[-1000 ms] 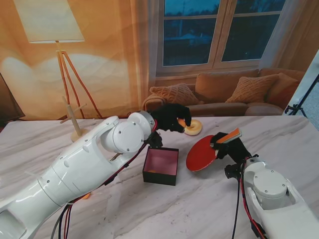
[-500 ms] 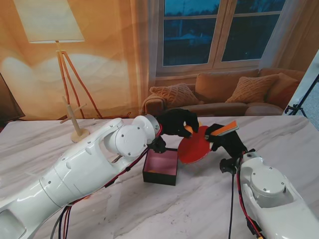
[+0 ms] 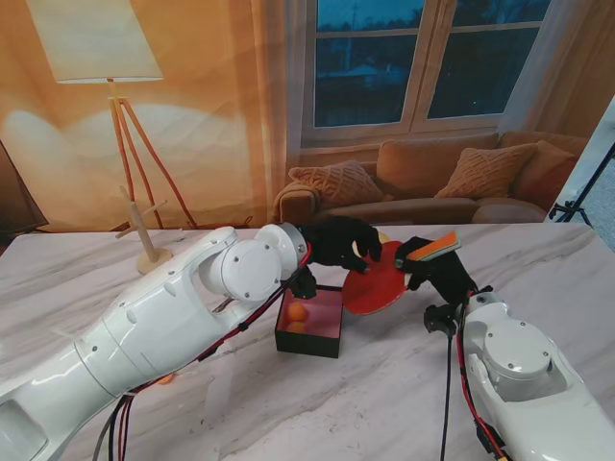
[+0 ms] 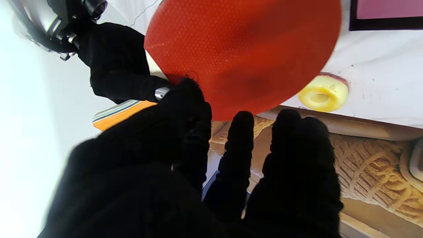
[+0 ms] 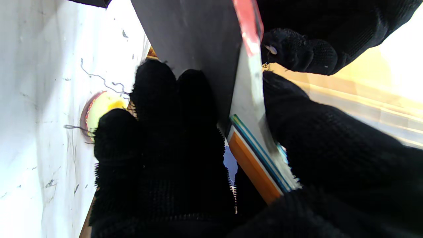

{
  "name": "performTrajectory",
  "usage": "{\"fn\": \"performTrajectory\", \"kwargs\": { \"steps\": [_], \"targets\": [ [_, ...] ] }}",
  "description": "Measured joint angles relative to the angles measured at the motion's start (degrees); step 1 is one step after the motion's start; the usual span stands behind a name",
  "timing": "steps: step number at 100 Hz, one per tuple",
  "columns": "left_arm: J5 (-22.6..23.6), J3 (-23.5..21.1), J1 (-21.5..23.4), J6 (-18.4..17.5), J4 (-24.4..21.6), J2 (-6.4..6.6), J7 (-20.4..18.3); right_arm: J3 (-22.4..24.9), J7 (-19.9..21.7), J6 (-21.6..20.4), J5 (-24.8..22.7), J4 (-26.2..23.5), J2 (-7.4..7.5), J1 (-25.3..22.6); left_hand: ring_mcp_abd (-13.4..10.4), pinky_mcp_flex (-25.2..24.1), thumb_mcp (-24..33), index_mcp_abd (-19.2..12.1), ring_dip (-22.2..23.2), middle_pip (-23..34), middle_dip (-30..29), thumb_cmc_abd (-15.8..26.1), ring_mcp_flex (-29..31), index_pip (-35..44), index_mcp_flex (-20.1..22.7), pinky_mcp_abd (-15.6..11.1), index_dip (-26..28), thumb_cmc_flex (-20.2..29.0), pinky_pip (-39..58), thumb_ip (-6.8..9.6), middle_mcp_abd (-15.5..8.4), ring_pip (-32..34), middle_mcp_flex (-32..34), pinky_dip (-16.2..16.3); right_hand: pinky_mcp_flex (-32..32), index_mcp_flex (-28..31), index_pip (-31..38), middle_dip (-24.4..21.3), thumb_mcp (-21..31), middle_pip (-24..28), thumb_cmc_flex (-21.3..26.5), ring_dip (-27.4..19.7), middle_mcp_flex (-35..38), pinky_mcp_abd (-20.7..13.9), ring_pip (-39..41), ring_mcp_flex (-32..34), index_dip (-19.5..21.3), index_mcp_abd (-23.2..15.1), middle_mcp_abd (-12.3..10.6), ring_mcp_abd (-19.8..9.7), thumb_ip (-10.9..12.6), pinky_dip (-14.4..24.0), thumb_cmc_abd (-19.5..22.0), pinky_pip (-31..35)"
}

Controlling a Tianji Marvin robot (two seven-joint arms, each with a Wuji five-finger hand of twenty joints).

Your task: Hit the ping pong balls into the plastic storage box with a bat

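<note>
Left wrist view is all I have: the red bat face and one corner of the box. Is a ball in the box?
Observer: Yes. The stand view shows an orange ball inside the plastic storage box, near its left wall.
Operator: Is the grip on the bat solid?
Observer: The right wrist view shows the right hand closed around the handle of the bat, with the striped handle end sticking out past the fingers.
Operator: Any balls outside the box?
Observer: In the stand view a small orange object lies on the table beside the left arm, partly hidden. I cannot tell whether it is a ball.
</note>
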Motion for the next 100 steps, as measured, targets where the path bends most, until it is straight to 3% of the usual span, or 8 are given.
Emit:
{"fn": "performTrajectory", "kwargs": {
  "steps": [13, 31, 49, 60, 70, 82, 91, 100],
  "targets": [
    [1.54, -1.84, 1.08, 0.93, -1.29, 0.66, -0.81, 0.62, -0.24, 0.0, -0.69, 0.17, -0.03, -0.36, 0.12, -2.01, -0.02, 0.04, -0.41, -1.46, -1.13, 0.83, -2.19, -2.96, -0.79, 0.0, 0.02, -1.19, -0.82, 0.7, 0.04, -1.12, -2.68, 0.0, 0.0, 0.0, 0.0, 0.01, 0.0, 0.0, 0.0, 0.0, 0.0, 0.0, 0.0, 0.0, 0.01, 0.0, 0.0, 0.0, 0.0, 0.01, 0.0, 0.0],
    [6.33, -4.72, 3.37, 1.83, -4.09, 2.65, -3.89, 1.25, -0.62, -0.1, -1.29, 0.67, -0.03, -0.89, 0.17, -4.66, -0.07, 0.85, -0.46, -4.84, -3.27, 5.91, -4.53, -9.74, -3.28, 0.0, 0.02, -4.81, -2.46, 5.68, 0.05, -3.33, -7.65, 0.0, 0.0, 0.0, -0.01, 0.01, 0.0, 0.0, 0.0, 0.0, 0.0, 0.0, 0.0, 0.0, 0.01, 0.0, 0.0, 0.0, 0.0, 0.02, 0.0, 0.0],
    [7.32, -7.77, 6.16, 3.79, -6.0, 4.47, -5.89, 1.33, -1.13, -0.13, -1.42, 1.03, -0.03, -1.19, 0.3, -10.58, -5.12, 1.5, -2.51, -11.4, -8.33, 7.31, -10.01, -20.33, -8.79, 0.49, -4.05, -6.26, -8.81, 5.72, -0.56, -8.61, -15.79, -1.94, 0.0, 0.0, 0.0, 0.02, 0.0, 0.0, 0.0, 0.0, 0.0, 0.0, 0.0, 0.0, 0.01, 0.0, 0.0, 0.0, 0.0, 0.07, 0.0, 0.0],
    [9.52, -9.65, 8.21, 4.37, -7.09, 5.32, -6.96, 1.33, -1.15, -0.12, -1.63, 1.06, -0.03, -1.42, 0.41, -16.33, -9.31, 1.49, -3.96, -13.6, -10.38, 8.57, -12.84, -24.15, -11.43, 3.59, -5.1, -7.42, -17.47, 5.74, -1.31, -12.78, -18.43, -4.92, 0.0, 0.0, -0.01, 0.02, 0.0, 0.0, 0.0, 0.0, 0.0, 0.0, 0.0, 0.0, 0.01, 0.0, 0.0, 0.0, 0.0, 0.07, 0.0, 0.0],
    [10.27, -12.16, 11.07, 5.81, -8.62, 5.77, -7.01, 1.33, -1.26, -0.02, -1.85, 1.13, -0.03, -1.58, 0.28, -19.84, -14.01, 1.49, -6.06, -14.99, -11.28, 10.05, -17.01, -26.98, -12.31, 4.56, -5.81, -7.72, -25.89, 6.32, -1.93, -17.79, -21.86, -6.94, 0.0, 0.0, 0.0, 0.02, 0.0, 0.0, 0.0, 0.0, 0.0, 0.0, 0.0, 0.0, 0.01, 0.0, 0.0, 0.0, 0.0, 0.07, 0.0, 0.0],
    [15.1, -14.8, 14.58, 5.35, -10.36, 6.56, -7.73, 1.33, -1.55, 0.07, -1.96, 1.23, -0.04, -1.76, -1.94, -23.1, -20.11, 1.49, -10.28, -19.67, -13.88, 11.46, -23.24, -29.26, -12.6, 4.58, -5.8, -8.35, -36.46, 6.86, -2.8, -24.92, -24.9, -7.26, 0.0, 0.0, 0.0, 0.02, 0.0, 0.0, 0.0, 0.0, 0.0, 0.0, 0.0, 0.0, 0.01, 0.0, 0.0, 0.0, 0.0, 0.07, 0.0, 0.0],
    [18.91, -17.98, 17.58, 4.26, -11.59, 7.18, -10.53, 1.34, -1.6, 0.17, -2.09, 1.22, -0.05, -1.95, -2.63, -23.31, -24.36, 1.49, -11.6, -21.58, -14.5, 11.94, -23.28, -30.79, -13.08, 4.58, -6.21, -8.93, -42.37, 7.13, -3.46, -27.02, -25.46, -6.81, 0.0, 0.0, 0.0, 0.02, 0.0, 0.0, 0.0, 0.0, 0.0, -0.01, 0.0, 0.0, 0.01, 0.0, 0.0, 0.0, 0.0, 0.08, 0.0, 0.0],
    [19.31, -21.33, 20.94, 4.31, -13.05, 8.09, -12.16, 1.35, -1.64, 0.31, -2.3, 1.17, -0.05, -2.12, -2.57, -23.5, -24.99, 1.48, -11.73, -22.29, -14.54, 12.44, -23.88, -32.15, -15.35, 4.59, -6.39, -8.92, -43.6, 7.13, -3.46, -27.98, -25.46, -5.54, 0.0, 0.0, -0.01, 0.02, 0.0, 0.0, 0.0, 0.0, 0.0, -0.01, 0.0, 0.0, 0.01, 0.0, 0.0, 0.0, 0.0, 0.08, 0.0, 0.0]
  ]
}}
